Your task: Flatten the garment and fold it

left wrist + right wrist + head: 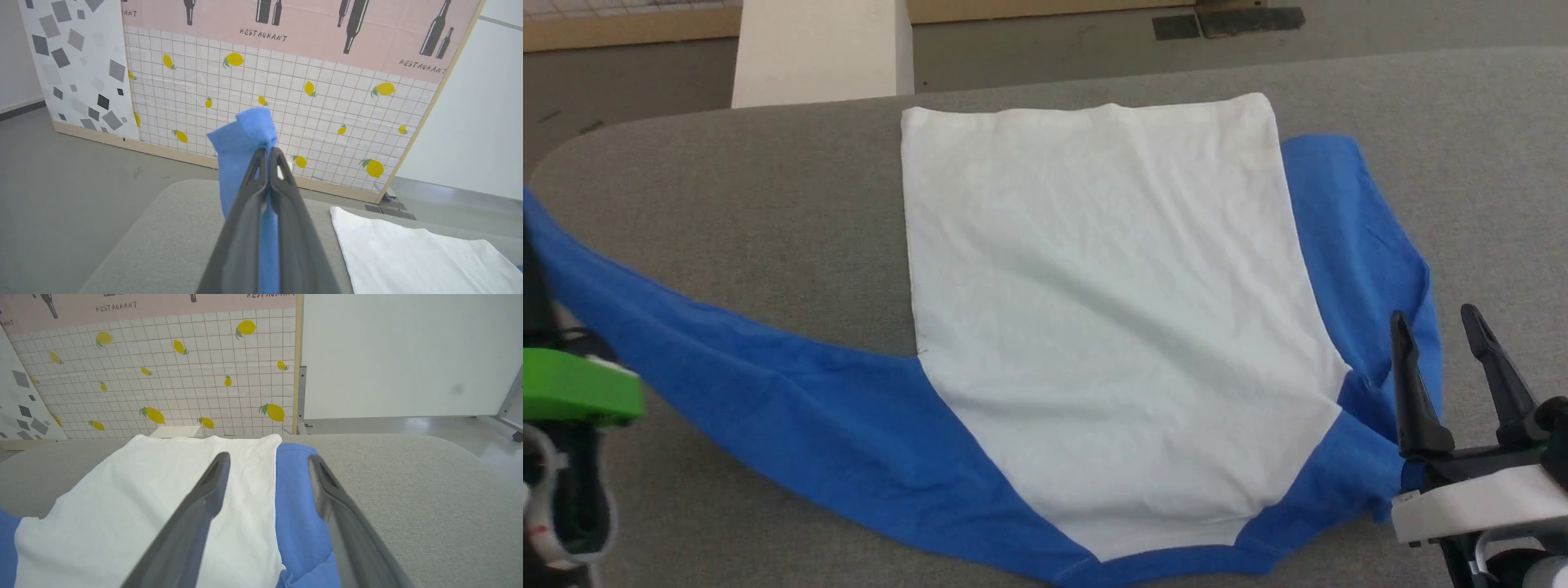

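A grey, cloth-covered counter (768, 212) with rounded corners carries a raglan garment (1111, 310) spread flat on its top. The white body lies near the middle, with its straight hem toward 12 o'clock and the blue neck edge toward 6 o'clock, close to the near border. Light creases cross the white cloth. One blue sleeve (792, 400) runs from the shoulder out toward 9 o'clock; most of it lies on the cover, but its far end is lifted off. The other blue sleeve (1347, 237) lies along the body's 3 o'clock side, touching it. Bare grey cover shows at 10 and 2 o'clock.
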`<state>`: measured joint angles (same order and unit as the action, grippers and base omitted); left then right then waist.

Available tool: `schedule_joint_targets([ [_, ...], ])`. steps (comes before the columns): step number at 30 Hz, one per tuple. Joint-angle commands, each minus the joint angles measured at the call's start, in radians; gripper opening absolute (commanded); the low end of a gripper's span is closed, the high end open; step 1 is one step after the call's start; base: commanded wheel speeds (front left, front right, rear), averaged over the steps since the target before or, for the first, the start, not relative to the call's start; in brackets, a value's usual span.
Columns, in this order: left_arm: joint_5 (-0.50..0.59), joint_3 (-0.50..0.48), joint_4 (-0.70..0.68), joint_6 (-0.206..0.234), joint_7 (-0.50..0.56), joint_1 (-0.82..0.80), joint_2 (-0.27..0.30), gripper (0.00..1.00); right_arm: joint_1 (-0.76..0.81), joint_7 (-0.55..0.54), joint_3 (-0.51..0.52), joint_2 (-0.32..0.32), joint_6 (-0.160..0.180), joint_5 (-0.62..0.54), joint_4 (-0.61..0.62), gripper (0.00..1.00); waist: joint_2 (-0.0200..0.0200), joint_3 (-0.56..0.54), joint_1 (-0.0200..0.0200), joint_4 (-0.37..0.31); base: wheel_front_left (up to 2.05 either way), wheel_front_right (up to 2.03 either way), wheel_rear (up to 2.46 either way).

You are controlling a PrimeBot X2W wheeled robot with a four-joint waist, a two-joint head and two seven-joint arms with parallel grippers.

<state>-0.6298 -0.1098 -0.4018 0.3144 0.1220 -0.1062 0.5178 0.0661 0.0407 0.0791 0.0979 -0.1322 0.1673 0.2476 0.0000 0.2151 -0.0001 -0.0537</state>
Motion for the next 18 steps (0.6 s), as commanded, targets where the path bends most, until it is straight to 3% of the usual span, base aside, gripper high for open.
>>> schedule_joint_targets([
  [1,0.024,0.049,-0.038,-0.008,0.008,-0.011,-0.020,0.00,0.008,-0.004,0.000,0.000,0.002,-0.006,0.008,1.00,0.0000,-0.022,0.0001,0.018,0.00,0.00,0.00],
  [6,0.070,0.277,-0.120,-0.026,0.038,-0.095,-0.111,0.00,0.009,-0.007,-0.013,-0.002,0.002,-0.003,0.009,1.00,0.0000,-0.022,0.0001,0.007,0.00,0.00,0.00],
  [9,0.075,0.428,-0.105,-0.053,0.043,-0.160,-0.205,0.00,0.009,-0.008,-0.013,-0.003,0.002,0.000,0.005,1.00,0.0000,-0.016,0.0001,-0.008,0.00,0.00,0.00],
  [15,0.064,0.644,0.091,-0.128,0.025,-0.258,-0.374,0.00,-0.002,-0.008,-0.011,-0.003,0.002,0.003,0.000,1.00,0.0000,0.000,0.0001,-0.047,0.00,0.00,0.00],
  [18,0.054,0.714,0.218,-0.162,0.006,-0.297,-0.426,0.00,-0.009,-0.006,-0.014,-0.004,0.002,0.005,-0.005,1.00,0.0000,0.007,0.0001,-0.069,0.00,0.00,0.00],
])
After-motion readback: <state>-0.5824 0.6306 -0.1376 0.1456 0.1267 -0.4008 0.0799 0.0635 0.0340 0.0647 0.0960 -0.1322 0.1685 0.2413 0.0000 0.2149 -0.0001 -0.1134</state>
